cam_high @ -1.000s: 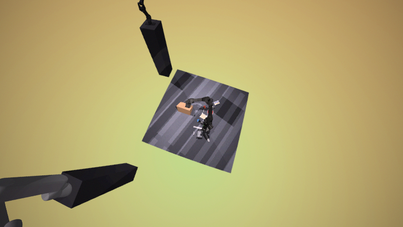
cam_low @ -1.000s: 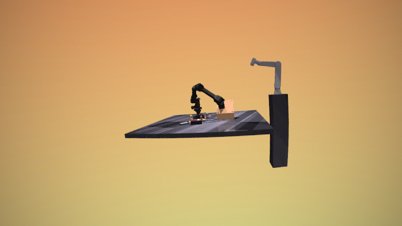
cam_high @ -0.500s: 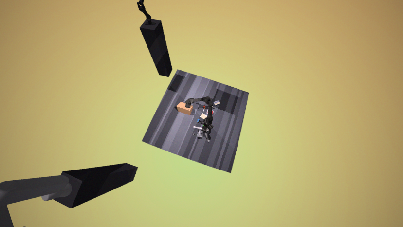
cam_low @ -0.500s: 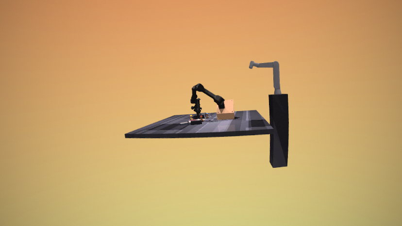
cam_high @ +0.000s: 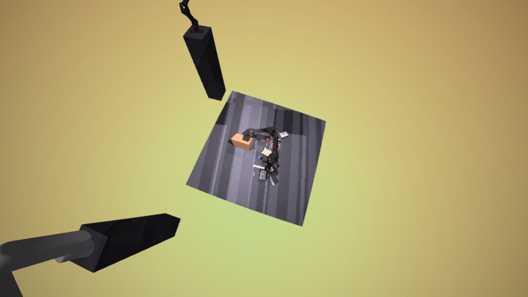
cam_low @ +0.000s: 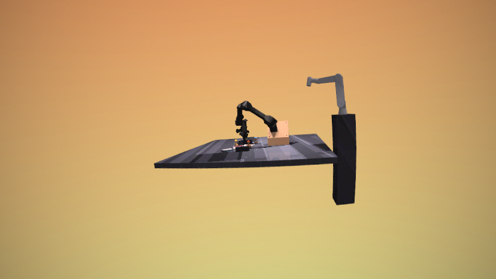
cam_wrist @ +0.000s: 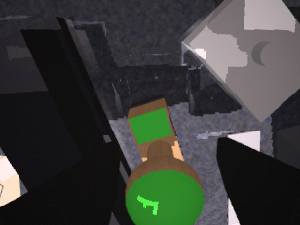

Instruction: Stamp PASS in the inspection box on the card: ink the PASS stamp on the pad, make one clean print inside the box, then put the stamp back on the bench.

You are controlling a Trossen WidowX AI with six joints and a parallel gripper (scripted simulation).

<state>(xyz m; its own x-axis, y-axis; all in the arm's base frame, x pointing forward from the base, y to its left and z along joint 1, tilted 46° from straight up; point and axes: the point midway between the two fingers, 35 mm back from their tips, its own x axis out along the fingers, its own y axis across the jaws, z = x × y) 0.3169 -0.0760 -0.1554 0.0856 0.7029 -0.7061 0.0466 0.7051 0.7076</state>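
The tool (cam_high: 268,164) (cam_low: 245,138) (cam_wrist: 168,150) hangs low over the counter (cam_high: 236,176) (cam_low: 194,156) (cam_wrist: 141,18), its fingers spread around the green-topped stamp (cam_wrist: 165,196), gripping nothing.

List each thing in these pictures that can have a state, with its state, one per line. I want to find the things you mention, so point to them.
Gripper (cam_high: 268,165) (cam_low: 245,139) (cam_wrist: 168,150): open, fingers either side of the green stamp
Green stamp (cam_high: 266,164) (cam_wrist: 165,194): upright, not clamped
Black arm (cam_high: 275,141) (cam_low: 257,111): bent, reaching down
Grey arm (cam_high: 48,245) (cam_low: 339,91): bent
Red pad (cam_high: 275,146) (cam_low: 242,148): uncovered, partly hidden in the top view
Cream card (cam_high: 266,151) (cam_wrist: 8,186): flat; any print too small to tell
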